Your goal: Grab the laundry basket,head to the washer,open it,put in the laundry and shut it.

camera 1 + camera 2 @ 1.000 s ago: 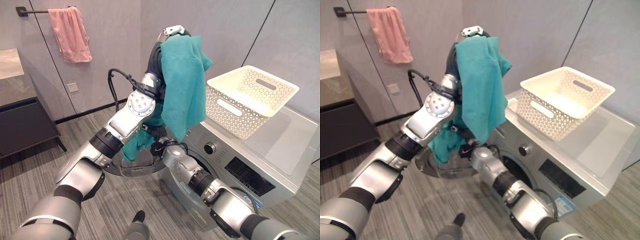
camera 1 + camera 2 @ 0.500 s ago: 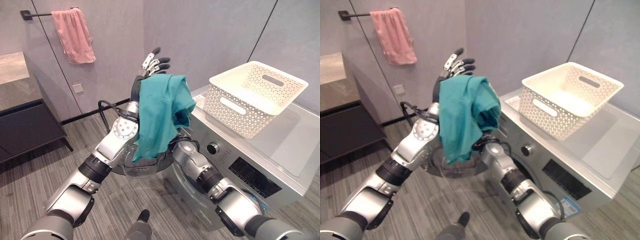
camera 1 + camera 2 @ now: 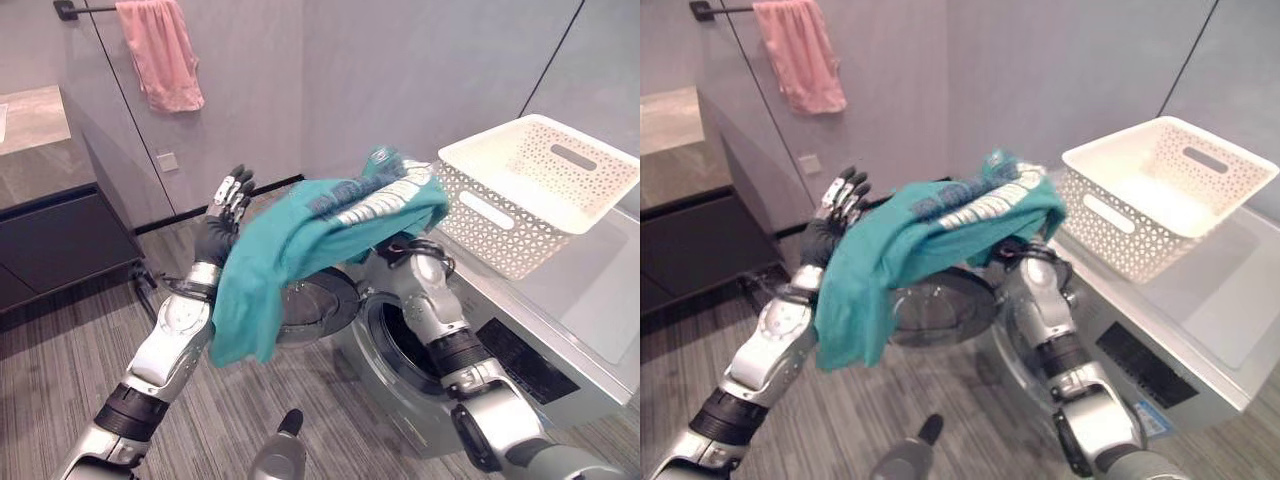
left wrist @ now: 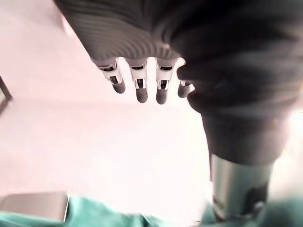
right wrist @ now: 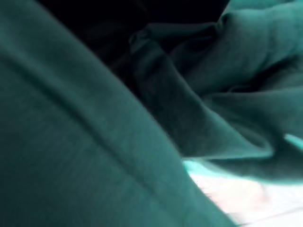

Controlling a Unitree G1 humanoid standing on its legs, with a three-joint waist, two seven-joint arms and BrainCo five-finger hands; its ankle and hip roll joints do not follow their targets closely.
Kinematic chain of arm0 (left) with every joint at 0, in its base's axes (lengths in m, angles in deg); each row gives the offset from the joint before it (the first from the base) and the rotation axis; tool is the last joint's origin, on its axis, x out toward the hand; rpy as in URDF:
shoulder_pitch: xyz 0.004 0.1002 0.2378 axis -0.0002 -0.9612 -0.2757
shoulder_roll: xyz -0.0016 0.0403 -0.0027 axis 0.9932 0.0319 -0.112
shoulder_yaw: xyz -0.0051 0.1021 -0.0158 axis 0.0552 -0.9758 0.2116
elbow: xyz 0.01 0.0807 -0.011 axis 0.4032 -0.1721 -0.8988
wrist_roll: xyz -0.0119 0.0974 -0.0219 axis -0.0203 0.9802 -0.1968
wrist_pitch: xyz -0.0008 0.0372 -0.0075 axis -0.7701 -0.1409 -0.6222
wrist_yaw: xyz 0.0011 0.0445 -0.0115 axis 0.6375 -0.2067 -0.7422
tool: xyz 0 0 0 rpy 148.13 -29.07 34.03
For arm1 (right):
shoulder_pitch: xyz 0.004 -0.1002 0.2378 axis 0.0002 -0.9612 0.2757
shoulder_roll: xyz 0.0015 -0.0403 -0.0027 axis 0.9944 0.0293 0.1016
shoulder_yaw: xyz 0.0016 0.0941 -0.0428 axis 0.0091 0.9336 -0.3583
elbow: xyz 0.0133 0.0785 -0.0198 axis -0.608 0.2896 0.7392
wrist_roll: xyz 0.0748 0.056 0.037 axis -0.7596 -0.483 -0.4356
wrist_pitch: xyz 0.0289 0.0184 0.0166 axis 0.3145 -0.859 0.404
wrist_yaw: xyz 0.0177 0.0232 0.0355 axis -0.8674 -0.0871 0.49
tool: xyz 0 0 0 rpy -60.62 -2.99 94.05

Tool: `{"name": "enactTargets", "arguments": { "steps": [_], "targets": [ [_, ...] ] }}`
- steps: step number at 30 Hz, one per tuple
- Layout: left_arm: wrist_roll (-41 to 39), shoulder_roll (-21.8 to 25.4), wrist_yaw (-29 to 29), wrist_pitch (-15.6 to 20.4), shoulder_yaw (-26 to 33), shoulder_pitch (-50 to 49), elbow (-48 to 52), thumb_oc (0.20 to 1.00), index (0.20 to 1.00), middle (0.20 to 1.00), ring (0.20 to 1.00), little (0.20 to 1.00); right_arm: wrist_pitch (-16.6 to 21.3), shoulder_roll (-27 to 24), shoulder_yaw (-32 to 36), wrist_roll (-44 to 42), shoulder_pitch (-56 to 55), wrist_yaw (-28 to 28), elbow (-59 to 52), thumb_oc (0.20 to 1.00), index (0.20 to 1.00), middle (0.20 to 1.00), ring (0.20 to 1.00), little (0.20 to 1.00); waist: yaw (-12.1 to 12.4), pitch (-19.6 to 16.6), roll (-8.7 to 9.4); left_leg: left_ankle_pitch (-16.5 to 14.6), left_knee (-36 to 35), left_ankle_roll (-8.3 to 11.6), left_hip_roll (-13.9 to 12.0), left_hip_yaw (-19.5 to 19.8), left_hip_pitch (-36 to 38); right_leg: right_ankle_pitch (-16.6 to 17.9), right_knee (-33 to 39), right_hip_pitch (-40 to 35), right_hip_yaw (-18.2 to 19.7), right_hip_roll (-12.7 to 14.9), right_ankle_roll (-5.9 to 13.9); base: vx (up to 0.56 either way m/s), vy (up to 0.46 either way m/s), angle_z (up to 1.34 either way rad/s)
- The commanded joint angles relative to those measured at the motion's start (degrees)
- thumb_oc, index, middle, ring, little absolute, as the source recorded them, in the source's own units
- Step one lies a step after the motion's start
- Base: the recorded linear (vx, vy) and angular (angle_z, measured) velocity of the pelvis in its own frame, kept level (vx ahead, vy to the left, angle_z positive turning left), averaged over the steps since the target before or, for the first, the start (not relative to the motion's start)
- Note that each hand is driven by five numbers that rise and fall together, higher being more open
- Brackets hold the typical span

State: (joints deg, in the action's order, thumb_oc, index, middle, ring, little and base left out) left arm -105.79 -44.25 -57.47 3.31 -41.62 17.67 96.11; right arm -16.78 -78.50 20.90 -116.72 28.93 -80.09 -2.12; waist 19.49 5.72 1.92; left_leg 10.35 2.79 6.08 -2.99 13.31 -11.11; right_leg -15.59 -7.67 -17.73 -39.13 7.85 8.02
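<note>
A teal garment [image 3: 300,235] lies stretched in the air in front of the washer [image 3: 545,345]. Its high end rests over my right wrist, and its low end hangs beside my left forearm. My right arm [image 3: 432,305] rises from the lower right and goes under the cloth; the right wrist view shows teal folds [image 5: 94,142] from close up. My left hand [image 3: 226,205] is raised to the left of the garment, open, its fingers [image 4: 137,82] straight and holding nothing. The round washer door [image 3: 318,305] stands open below the cloth. The white laundry basket [image 3: 540,190] sits on top of the washer.
A pink towel [image 3: 160,55] hangs from a rail on the grey wall at upper left. A dark low cabinet [image 3: 50,240] stands at the left. Wood-look floor [image 3: 60,370] stretches before the washer.
My left hand has dropped lower and to the left, out from under the garment. The cloth has spread out and now lies flatter across my right arm.
</note>
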Motion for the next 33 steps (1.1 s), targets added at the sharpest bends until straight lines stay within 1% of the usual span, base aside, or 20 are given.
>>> {"name": "enactTargets", "arguments": {
  "steps": [1, 2, 7, 9, 10, 11, 12, 13, 14, 15, 16, 17, 18, 22, 23, 28, 29, 31, 32, 33],
  "targets": [
    [-2.0, 1.3, -1.6, 1.3, 2.3, -2.3, 1.8, 1.000, 1.000, 1.000, 1.000, 1.000, 4.4, -2.2, 2.4, 3.9, -1.0, 0.0, -7.8, 0.200, 0.200, 0.200, 0.200, 0.200, -1.5, -2.8, 1.41, -5.1, 2.0, -0.10, -1.7, -4.5, -2.5, 0.0, 4.9, 2.8, 6.9, -1.1, -7.10, 0.00, 0.000, 0.00],
    [-2.2, 0.6, -2.1, 0.8, 3.8, -6.0, 2.5, 1.000, 1.000, 1.000, 1.000, 1.000, 4.4, -2.6, 3.1, 6.0, -3.5, 0.0, -12.6, 0.200, 0.200, 0.200, 0.200, 0.200, -1.9, -2.7, 1.45, -5.1, 2.1, -0.09, -1.8, -4.8, -2.5, 0.0, 4.8, 2.9, 7.1, -1.2, -7.15, 0.00, 0.000, 0.00],
    [-0.8, -1.1, -2.6, 0.2, 7.1, -13.4, 4.1, 1.000, 1.000, 1.000, 1.000, 1.000, 4.2, -4.2, 4.7, 10.4, -10.9, 2.4, -24.3, 0.200, 0.200, 0.200, 0.200, 0.200, -3.4, -2.2, 1.35, -5.2, 2.4, -0.05, -2.4, -5.7, -2.5, 0.0, 4.8, 3.1, 7.7, -1.3, -7.16, -0.02, 0.000, -0.09],
    [0.3, -1.8, -2.8, 0.0, 8.4, -16.0, 4.5, 1.000, 1.000, 1.000, 1.000, 1.000, 4.1, -4.6, 4.9, 10.4, -15.9, 4.9, -28.9, 0.200, 0.200, 0.200, 0.200, 0.200, -4.6, -1.9, 1.14, -5.2, 2.4, -0.09, -2.8, -6.2, -2.3, 0.1, 4.6, 3.4, 8.2, -1.3, -7.14, -0.02, 0.007, -0.10],
    [0.3, -1.8, -2.8, -0.1, 8.5, -16.3, 4.6, 1.000, 1.000, 1.000, 1.000, 1.000, 3.9, -4.6, 4.9, 10.4, -16.4, 5.0, -29.3, 0.200, 0.200, 0.200, 0.200, 0.200, -4.6, -2.2, 1.10, -5.2, 2.4, -0.09, -2.9, -6.2, -2.3, 0.1, 4.6, 3.5, 8.2, -1.3, -7.14, -0.03, 0.000, -0.14],
    [0.6, -2.7, -2.9, -0.2, 9.8, -18.7, 4.7, 1.000, 1.000, 1.000, 1.000, 1.000, 4.0, -5.0, 4.4, 8.8, -21.6, 8.1, -32.5, 0.200, 0.200, 0.200, 0.200, 0.200, -5.9, -1.6, 1.01, -5.2, 2.4, -0.17, -3.2, -6.9, -2.2, 0.2, 4.5, 3.7, 8.8, -1.3, -7.07, -0.02, -0.003, -0.15],
    [0.6, -2.7, -2.9, -0.2, 9.9, -19.1, 4.8, 1.000, 1.000, 1.000, 1.000, 1.000, 3.9, -5.1, 4.3, 8.7, -22.1, 8.2, -32.9, 0.200, 0.200, 0.200, 0.200, 0.200, -5.9, -1.9, 0.97, -5.2, 2.4, -0.17, -3.3, -6.9, -2.1, 0.2, 4.5, 3.7, 8.8, -1.3, -7.07, -0.03, -0.003, -0.18],
    [0.5, -3.3, -3.0, -0.4, 10.5, -20.4, 4.9, 1.000, 1.000, 1.000, 1.000, 1.000, 3.7, -5.4, 3.8, 7.4, -25.3, 10.1, -34.7, 0.200, 0.200, 0.200, 0.200, 0.200, -6.7, -1.7, 0.94, -5.2, 2.3, -0.18, -3.5, -7.2, -2.0, 0.3, 4.5, 3.9, 9.2, -1.3, -7.05, -0.04, 0.001, -0.30],
    [-0.2, -4.3, -3.1, -0.4, 11.5, -22.5, 4.4, 1.000, 1.000, 1.000, 1.000, 1.000, 3.2, -5.9, 2.3, 5.3, -31.3, 13.4, -37.4, 0.200, 0.200, 0.200, 0.200, 0.200, -8.2, -1.3, 0.76, -5.2, 2.0, -0.20, -4.2, -8.0, -1.6, 0.4, 4.4, 4.4, 9.8, -1.2, -6.93, -0.05, 0.004, -0.34],
    [-0.4, -4.9, -3.0, -0.4, 11.9, -23.1, 4.2, 1.000, 1.000, 1.000, 1.000, 1.000, 2.9, -6.0, 1.4, 3.8, -33.6, 15.0, -38.0, 0.200, 0.200, 0.200, 0.200, 0.200, -8.8, -0.9, 0.70, -5.1, 1.9, -0.20, -4.4, -8.3, -1.5, 0.6, 4.4, 4.6, 10.1, -1.2, -6.81, -0.05, 0.008, -0.32],
    [-0.5, -5.4, -2.9, -0.5, 12.2, -23.8, 3.9, 1.000, 1.000, 1.000, 1.000, 1.000, 2.4, -6.3, 0.3, 1.4, -36.0, 17.0, -38.5, 0.200, 0.200, 0.200, 0.200, 0.200, -9.5, -0.6, 0.63, -5.0, 1.8, -0.21, -4.7, -8.7, -1.5, 0.7, 4.4, 4.9, 10.4, -1.2, -6.74, -0.03, 0.007, -0.24],
    [-0.5, -5.5, -2.9, -0.4, 12.2, -24.0, 3.9, 1.000, 1.000, 1.000, 1.000, 1.000, 2.4, -6.4, 0.2, 1.2, -36.2, 17.1, -38.6, 0.200, 0.200, 0.200, 0.200, 0.200, -9.6, -0.7, 0.60, -5.0, 1.7, -0.21, -4.8, -8.7, -1.4, 0.7, 4.4, 5.0, 10.5, -1.2, -6.74, -0.04, 0.008, -0.28],
    [-0.5, -5.9, -2.8, -0.3, 12.6, -24.2, 3.6, 1.000, 1.000, 1.000, 1.000, 1.000, 2.1, -6.4, -1.0, -1.0, -38.2, 18.8, -38.6, 0.200, 0.200, 0.200, 0.200, 0.200, -10.1, -0.4, 0.53, -5.0, 1.6, -0.23, -5.0, -9.2, -1.4, 0.9, 4.3, 5.4, 10.8, -1.1, -6.62, -0.03, 0.012, -0.28],
    [-0.6, -7.4, -2.3, 1.3, 13.8, -24.6, 2.7, 1.000, 1.000, 1.000, 1.000, 1.000, 0.9, -7.7, -4.5, -2.5, -42.9, 22.8, -38.2, 0.200, 0.200, 0.200, 0.200, 0.200, -11.7, 1.3, 0.16, -4.9, 1.1, -0.40, -5.6, -10.5, -1.4, 1.3, 4.0, 6.8, 12.0, -0.8, -6.21, -0.04, 0.026, -0.32],
    [0.2, -7.7, -1.6, 2.4, 14.5, -23.9, 2.3, 1.000, 1.000, 1.000, 1.000, 1.000, 1.0, -8.2, -5.0, -1.4, -44.5, 23.5, -37.7, 0.200, 0.200, 0.200, 0.200, 0.200, -12.4, 2.4, -0.10, -4.9, 1.2, -0.40, -5.6, -10.8, -1.9, 1.3, 3.2, 8.1, 12.4, -0.4, -6.16, -0.07, 0.042, -0.23],
    [1.2, -8.8, 1.5, 5.4, 16.0, -19.6, 0.7, 1.000, 1.000, 1.000, 1.000, 1.000, 1.2, -9.2, -6.3, -0.6, -46.8, 23.9, -34.6, 0.200, 0.200, 0.200, 0.200, 0.200, -14.5, 7.2, -1.36, -4.9, 2.5, -0.91, -5.6, -11.3, -4.4, 1.1, -1.8, 14.1, 14.3, 0.9, -6.45, -0.14, 0.046, -0.13],
    [1.2, -8.8, 1.5, 5.4, 16.0, -19.6, 0.7, 1.000, 1.000, 1.000, 1.000, 1.000, 1.2, -9.2, -6.3, -0.6, -46.7, 23.9, -34.5, 0.200, 0.200, 0.200, 0.200, 0.200, -14.5, 7.2, -1.37, -4.9, 2.6, -0.92, -5.6, -11.4, -4.4, 1.0, -1.9, 14.2, 14.3, 0.9, -6.46, -0.11, 0.042, -0.17],
    [1.1, -9.3, 2.5, 6.6, 16.6, -17.8, 0.3, 1.000, 1.000, 1.000, 1.000, 1.000, 1.3, -9.5, -6.9, -0.7, -47.0, 24.2, -32.4, 0.200, 0.200, 0.200, 0.200, 0.200, -15.3, 9.6, -1.88, -4.7, 3.1, -1.28, -5.6, -12.0, -5.8, 0.9, -4.5, 17.4, 15.2, 1.6, -6.65, -0.19, 0.066, -0.18],
    [1.0, -9.8, 3.8, 8.0, 17.0, -15.4, 0.0, 1.000, 1.000, 1.000, 1.000, 1.000, 1.5, -9.8, -7.7, -0.2, -46.9, 23.9, -30.7, 0.200, 0.200, 0.200, 0.200, 0.200, -15.9, 11.9, -2.28, -4.5, 3.7, -1.54, -5.4, -12.6, -7.3, 1.0, -6.7, 20.5, 16.2, 2.2, -6.69, -0.25, 0.087, -0.23],
    [0.9, -10.1, 4.6, 8.7, 16.9, -13.8, -0.4, 1.000, 1.000, 1.000, 1.000, 1.000, 1.6, -9.7, -8.6, -0.1, -46.3, 23.5, -28.9, 0.200, 0.200, 0.200, 0.200, 0.200, -16.2, 13.2, -2.57, -4.4, 4.0, -1.73, -5.4, -12.9, -8.3, 1.1, -8.1, 22.5, 16.8, 2.6, -6.74, -0.24, 0.085, -0.29]
  ]
}}
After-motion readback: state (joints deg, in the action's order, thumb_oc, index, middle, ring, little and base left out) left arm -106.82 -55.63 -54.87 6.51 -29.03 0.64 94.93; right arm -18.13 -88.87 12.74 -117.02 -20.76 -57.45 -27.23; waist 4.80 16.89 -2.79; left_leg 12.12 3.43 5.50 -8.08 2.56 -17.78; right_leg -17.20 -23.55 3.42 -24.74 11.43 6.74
